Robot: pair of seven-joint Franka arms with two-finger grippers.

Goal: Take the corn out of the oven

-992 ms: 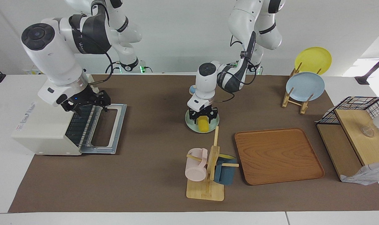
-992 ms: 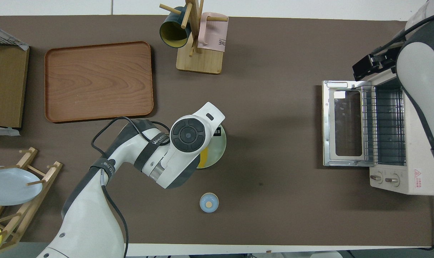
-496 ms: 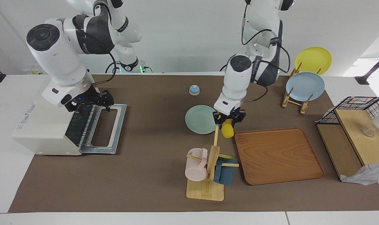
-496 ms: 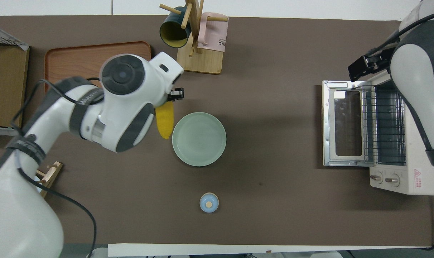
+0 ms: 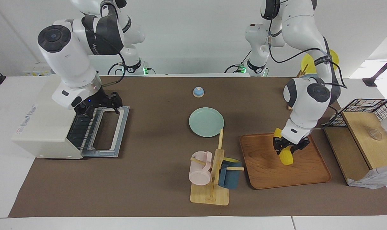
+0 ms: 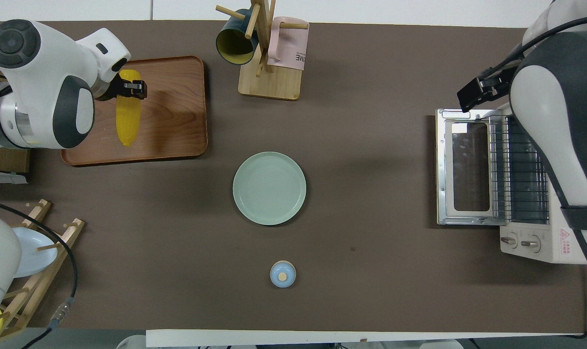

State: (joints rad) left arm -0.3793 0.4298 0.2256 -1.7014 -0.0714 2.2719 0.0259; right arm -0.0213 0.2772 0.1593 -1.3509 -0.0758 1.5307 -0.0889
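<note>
The yellow corn (image 5: 286,156) (image 6: 128,116) hangs tilted just above the brown wooden tray (image 5: 267,172) (image 6: 177,121), with my left gripper (image 5: 289,147) (image 6: 127,89) shut on its thicker end. Toward the right arm's end of the table stands the cream-white oven (image 5: 40,127) (image 6: 531,242). Its glass door (image 5: 112,131) (image 6: 463,167) lies folded down and open, and the wire rack shows bare. My right gripper (image 5: 101,107) (image 6: 482,89) hovers open over the oven's mouth and the door's hinge edge, holding nothing.
A pale green plate (image 5: 206,122) (image 6: 269,188) lies mid-table, with a small blue bell (image 5: 198,92) nearer the robots. A wooden mug rack (image 5: 212,172) with pink and blue mugs stands beside the tray. A plate rack (image 6: 27,242) and a black wire basket (image 5: 366,108) are at the left arm's end.
My left gripper closed on the corn on the green plate, lifted it and carried it toward the left arm's end, over the wooden tray. The right gripper drifted slightly out over the oven door.
</note>
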